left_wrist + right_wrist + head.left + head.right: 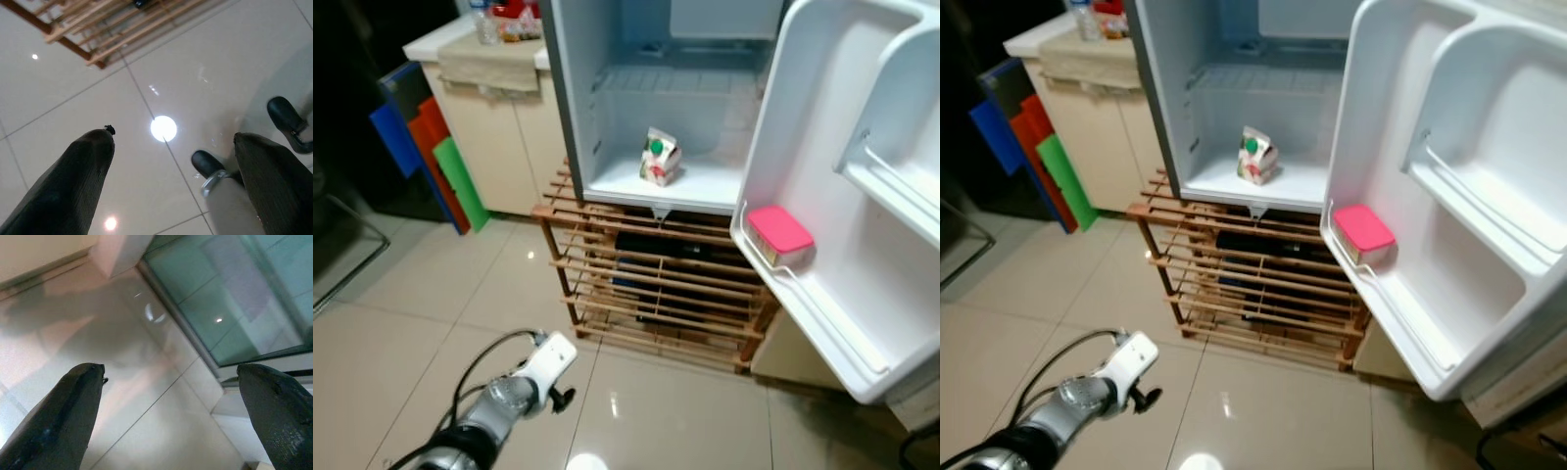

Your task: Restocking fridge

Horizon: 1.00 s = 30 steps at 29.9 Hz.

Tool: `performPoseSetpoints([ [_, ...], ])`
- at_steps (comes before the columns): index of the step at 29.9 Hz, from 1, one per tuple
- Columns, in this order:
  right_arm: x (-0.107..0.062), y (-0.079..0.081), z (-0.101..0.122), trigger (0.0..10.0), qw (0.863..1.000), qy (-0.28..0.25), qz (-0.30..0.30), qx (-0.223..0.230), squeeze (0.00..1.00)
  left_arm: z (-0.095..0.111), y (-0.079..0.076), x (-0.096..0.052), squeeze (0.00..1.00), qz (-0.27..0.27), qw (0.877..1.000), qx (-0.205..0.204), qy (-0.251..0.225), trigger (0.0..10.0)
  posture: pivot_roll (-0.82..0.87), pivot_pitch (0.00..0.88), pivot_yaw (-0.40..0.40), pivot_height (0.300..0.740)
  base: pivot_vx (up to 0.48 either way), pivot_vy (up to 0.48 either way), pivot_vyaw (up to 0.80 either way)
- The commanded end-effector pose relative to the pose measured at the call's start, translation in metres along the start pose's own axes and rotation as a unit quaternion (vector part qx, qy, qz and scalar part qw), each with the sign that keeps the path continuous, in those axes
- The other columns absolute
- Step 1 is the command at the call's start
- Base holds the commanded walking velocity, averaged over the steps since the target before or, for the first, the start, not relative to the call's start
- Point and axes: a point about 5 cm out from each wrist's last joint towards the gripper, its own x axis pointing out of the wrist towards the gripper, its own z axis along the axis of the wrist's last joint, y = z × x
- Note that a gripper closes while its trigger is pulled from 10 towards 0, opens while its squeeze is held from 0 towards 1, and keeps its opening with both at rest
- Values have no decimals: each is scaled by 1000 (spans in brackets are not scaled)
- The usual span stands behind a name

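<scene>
Fridge (705, 186) open, raised on a wooden slatted rack (656, 284). One carton (659, 159) is seen on the bottom shelf; a pink-lidded box (779, 235) sits in the lowest door bin. Upper shelf and other door bins look bare. Left tool (171, 161) is held low over the tiled floor — fingers spread wide, nothing gripped. Right tool (166, 401) likewise spread and empty. Beige surface (489, 59) with bottles noted left of the fridge. Judged: stock must be fetched first — door to be left open, swing kept clear of it.

The fridge door (862, 196) is cut off by the frame's right edge.
</scene>
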Motion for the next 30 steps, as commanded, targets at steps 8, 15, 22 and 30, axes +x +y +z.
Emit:
performPoseSetpoints([
  [8, -10, 13, 99, 10000, 981, -186, -6, 47, 0, 2, -11, 6, 0, 8, 1000, 16, 20, 10000, -99, 0, 40, 740, 0, 0, 0],
  [15, -39, 56, 147, 10000, 942, -273, 145, 132, 0, -18, -25, 6, 0, 0, 996, 51, 77, 10000, -107, 0, 43, 740, 0, 0, 0],
  [22, -63, 91, 142, 10000, 906, -260, 300, 149, 0, -20, -30, 6, 0, 2, 994, 64, 87, 10000, -110, 0, 46, 740, 0, 0, 0],
  [30, -149, 146, 122, 10000, 784, -268, 556, 60, 0, -30, -46, 6, 0, -24, 985, 121, 118, 10000, -117, 0, 53, 740, 0, 0, 0],
])
